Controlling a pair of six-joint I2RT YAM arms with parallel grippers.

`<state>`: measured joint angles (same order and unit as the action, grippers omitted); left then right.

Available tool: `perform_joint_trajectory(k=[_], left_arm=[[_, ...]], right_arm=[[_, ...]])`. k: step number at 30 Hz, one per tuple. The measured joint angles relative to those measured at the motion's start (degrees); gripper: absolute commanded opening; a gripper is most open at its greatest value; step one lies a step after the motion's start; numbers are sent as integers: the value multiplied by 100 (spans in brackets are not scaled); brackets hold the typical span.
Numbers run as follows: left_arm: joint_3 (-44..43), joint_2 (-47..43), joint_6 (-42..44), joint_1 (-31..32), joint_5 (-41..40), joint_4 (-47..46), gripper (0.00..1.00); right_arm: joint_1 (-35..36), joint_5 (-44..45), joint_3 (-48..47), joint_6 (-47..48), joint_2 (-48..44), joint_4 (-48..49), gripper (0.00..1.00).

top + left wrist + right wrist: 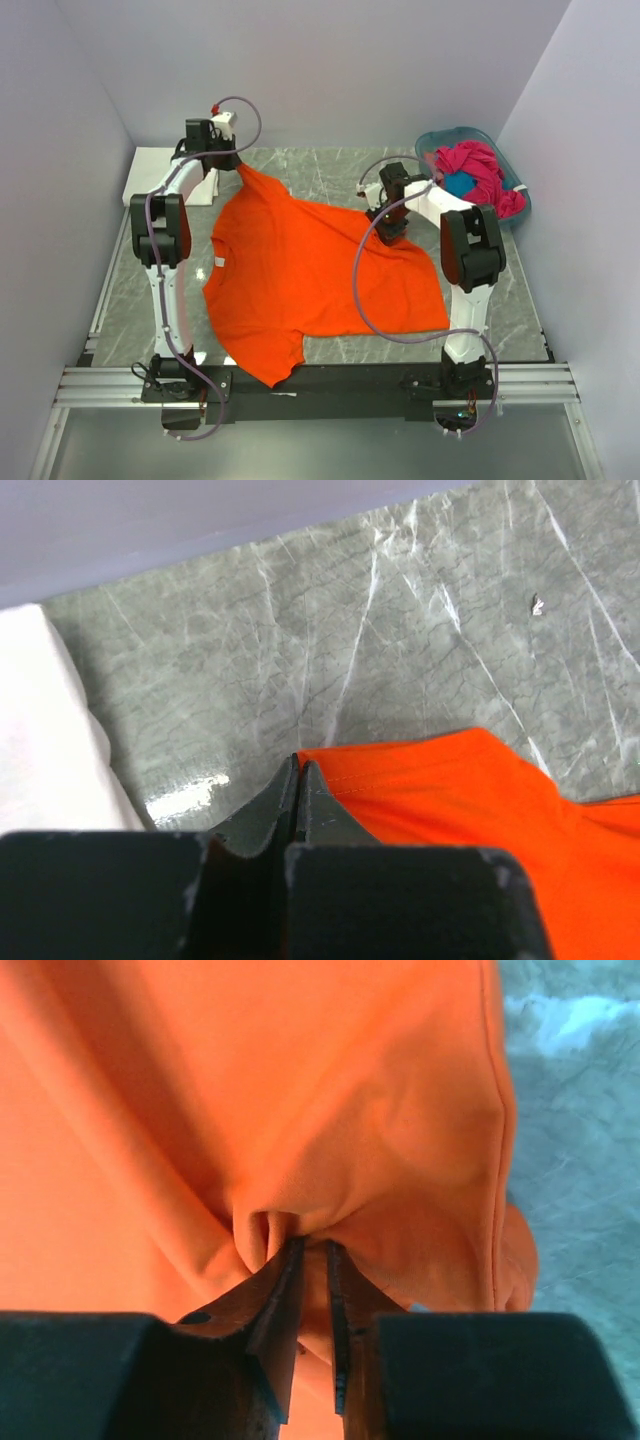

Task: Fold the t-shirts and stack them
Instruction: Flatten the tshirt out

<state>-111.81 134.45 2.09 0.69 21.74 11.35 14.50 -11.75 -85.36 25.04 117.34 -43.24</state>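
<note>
Spreading the orange t-shirt [300, 270] flat looks to be the step in hand; it lies across the middle of the worktop [330, 170], its near hem just over the near edge, rumpled and skewed. My left pincer [228, 160] is clenched on a far corner of the cloth, drawn up off the surface near the back wall; the wrist view shows only a sliver of hem caught at the tips [298, 770]. My right pincer [390, 230] grips a bunched tuck of the same shirt on the far right side, fabric puckered between nearly closed jaws [312, 1250]. To do this well, I judge both arms should pull apart evenly and low, drawing the far edge taut before laying it down, so no crease gets trapped. The left hold is thin and could slip under a hard tug; gentle tension is wiser. A magenta shirt [480, 170] and blue shirt [458, 185] wait in the teal basket [455, 133] at far right. White cloth [160, 165], perhaps a folded shirt, sits far left.
</note>
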Motion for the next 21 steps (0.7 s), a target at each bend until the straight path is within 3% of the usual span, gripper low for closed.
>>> perform_joint_trajectory(k=[10, 21], left_arm=[[9, -125, -22, -13, 52, -59, 0], [101, -133, -22, -20, 92, -79, 0]], right_arm=[[-579, 66, -339, -203, -328, 11, 44], [-1224, -767, -1279, -146, -142, -299, 52]])
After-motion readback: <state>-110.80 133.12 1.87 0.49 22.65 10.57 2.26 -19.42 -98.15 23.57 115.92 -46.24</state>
